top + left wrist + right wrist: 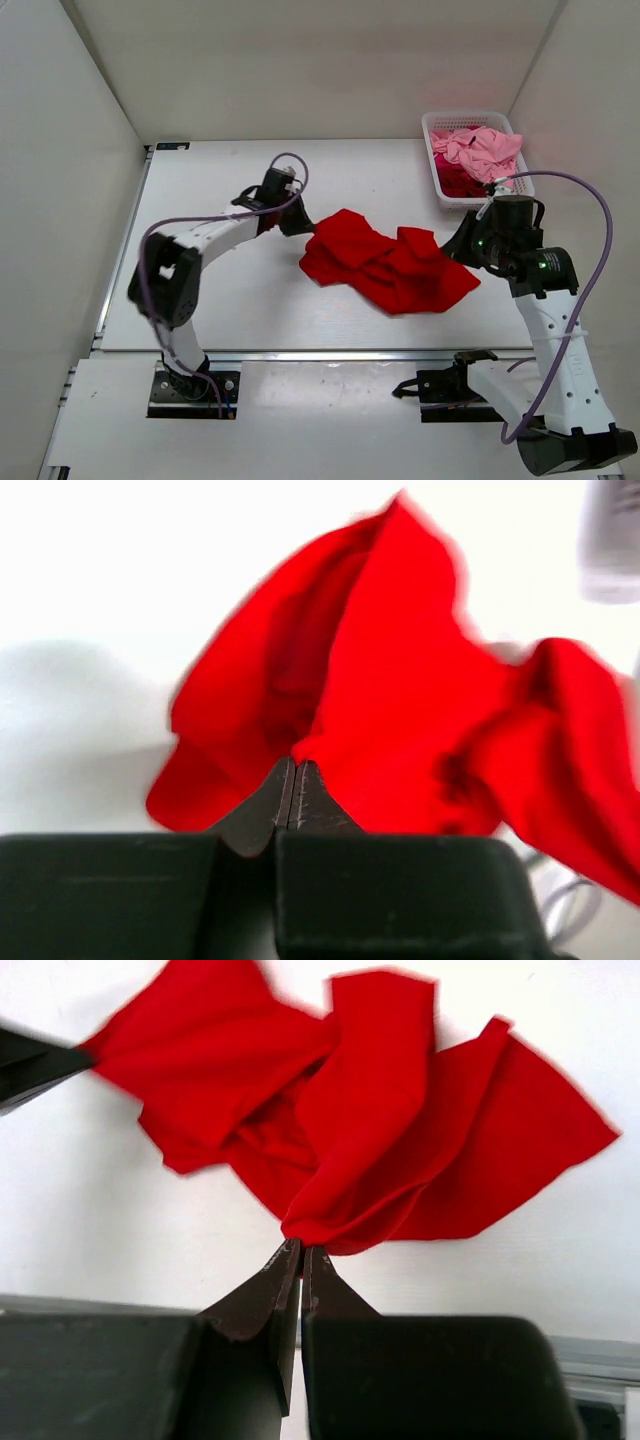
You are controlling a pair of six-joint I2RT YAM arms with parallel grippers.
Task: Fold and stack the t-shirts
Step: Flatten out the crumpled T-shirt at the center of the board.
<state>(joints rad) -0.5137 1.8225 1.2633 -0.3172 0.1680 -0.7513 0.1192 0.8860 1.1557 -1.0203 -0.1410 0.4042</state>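
— Near the table's centre, a little toward 3 o'clock, I have the bright red t-shirt lying crumpled, stretched from 9 to 3 o'clock.

— Who has hold of it?

— Both sides. The left gripper sits at the shirt's 9 o'clock corner. On its wrist view the jaws are pressed together with red cloth caught at the tips, though that picture is blurred. The right gripper is at the 3 o'clock end, jaws closed on a bunched fold, with the cloth fanning away from the tips.

— And the arms?

— My left arm comes up from its base at 7 o'clock, with the elbow folded out toward 9 and the forearm reaching toward 2 o'clock. My right arm climbs from 5 o'clock toward 12, its wrist turned toward 9. A purple cable loops wide off that wrist.

— Other shirts?

— At 1 o'clock, in the far corner, the white lattice basket holds a light pink t-shirt on top of darker red cloth. I cannot tell how many garments that darker cloth is. If any of the cloth carries a print or label, it is too small and creased for me to read.
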